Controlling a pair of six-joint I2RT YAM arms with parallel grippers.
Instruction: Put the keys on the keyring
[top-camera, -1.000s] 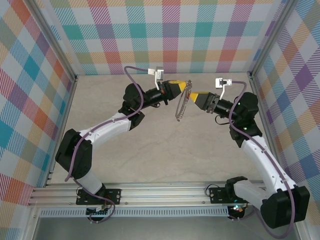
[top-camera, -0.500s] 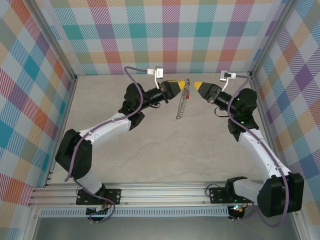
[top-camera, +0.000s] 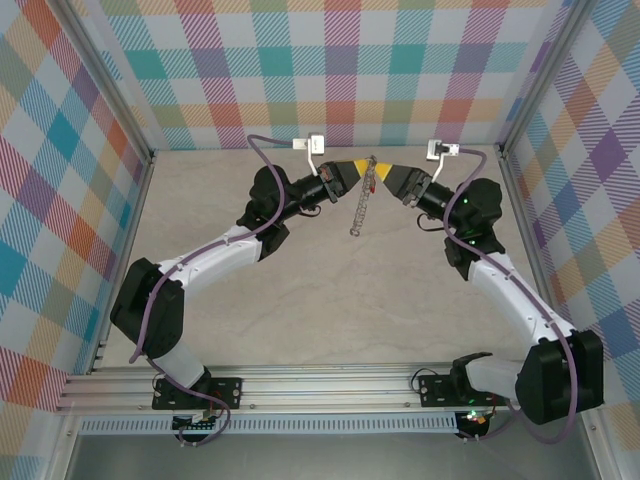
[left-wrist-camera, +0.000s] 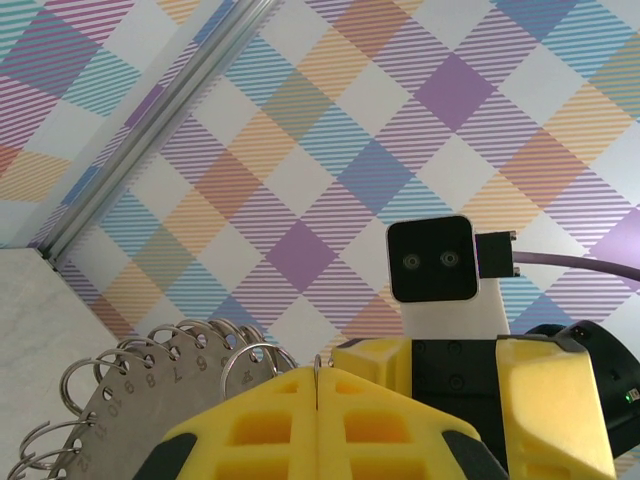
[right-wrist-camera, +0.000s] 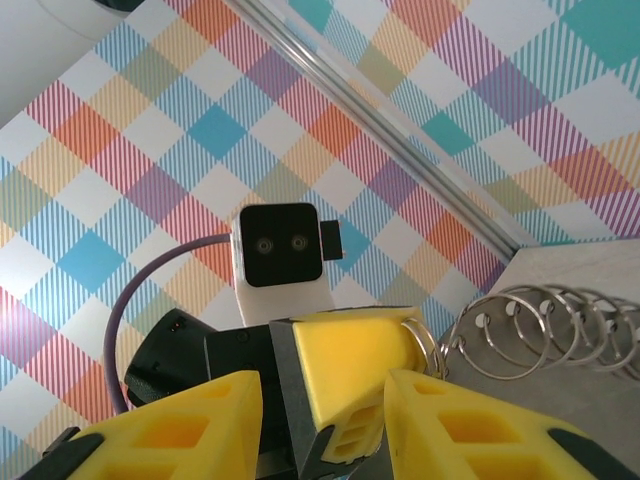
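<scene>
The keyring (top-camera: 361, 200) is a silver metal strip carrying a row of wire rings, and it hangs above the table between both arms. My left gripper (top-camera: 365, 170) is shut on one thin ring at its top; that wire shows pinched between the yellow pads (left-wrist-camera: 317, 375), with the numbered keyring (left-wrist-camera: 120, 395) to their left. My right gripper (top-camera: 386, 173) faces it tip to tip. Its jaws stand open around the left gripper's yellow fingertip (right-wrist-camera: 350, 365), and the keyring (right-wrist-camera: 545, 330) shows at the right. The keys are hidden from me.
The beige table (top-camera: 330, 300) lies well below the hanging keyring. Checkered walls enclose the back and both sides. An aluminium rail (top-camera: 300, 385) runs along the near edge by the arm bases, and a corner post (right-wrist-camera: 400, 130) stands at each back corner.
The right gripper, drawn back to the right half a second ago, has come in again to the left gripper's tip. The keyring's top has shifted slightly, and the left grip is unchanged.
</scene>
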